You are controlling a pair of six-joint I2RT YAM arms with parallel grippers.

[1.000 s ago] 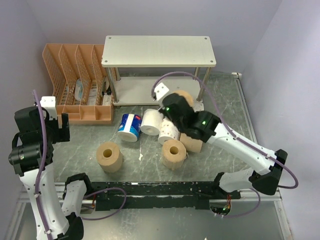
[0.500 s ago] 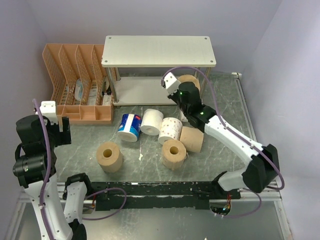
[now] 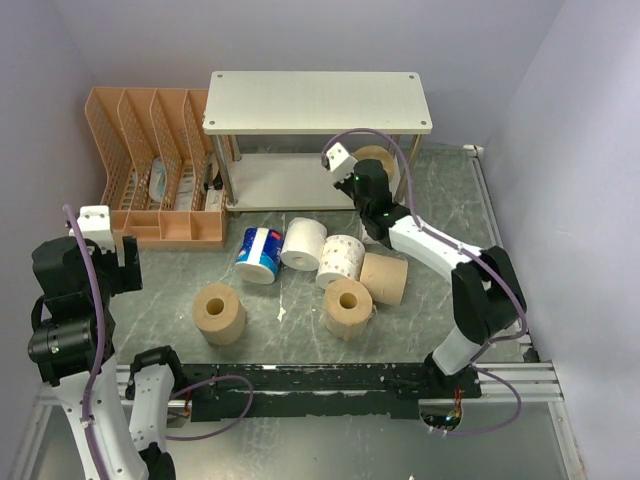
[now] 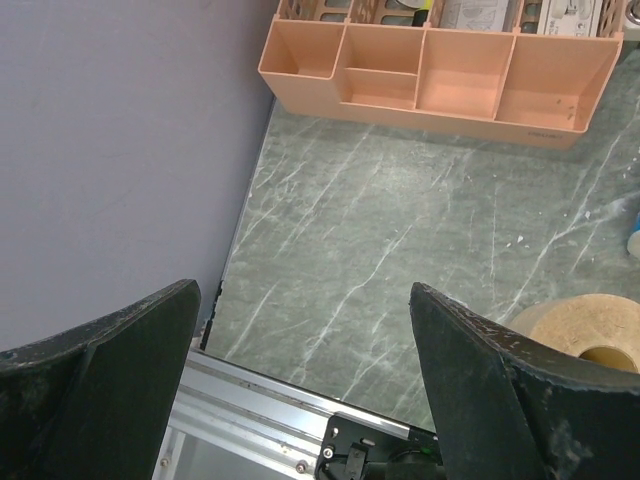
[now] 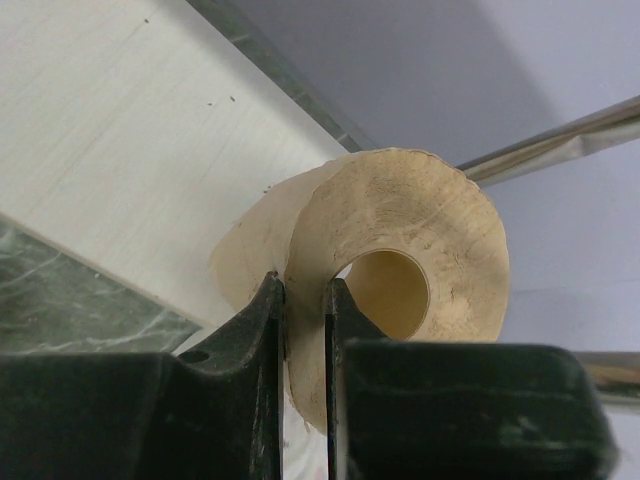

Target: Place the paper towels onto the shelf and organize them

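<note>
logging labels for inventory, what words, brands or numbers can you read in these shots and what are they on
No text can be read anywhere.
Blue-and-white wrapped roll: wrapper print, too small to read.
Papers in the orange organizer: marks, too blurred.
White roll: faint dots, no letters.
Tan roll in the right pincer: plain.

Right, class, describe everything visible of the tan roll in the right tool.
The tan roll is soft brownish paper wound round a hollow core, open end facing the wrist camera. The right tool pinches its wall, one finger inside the core. It is at the edge of the lower shelf board.
</note>
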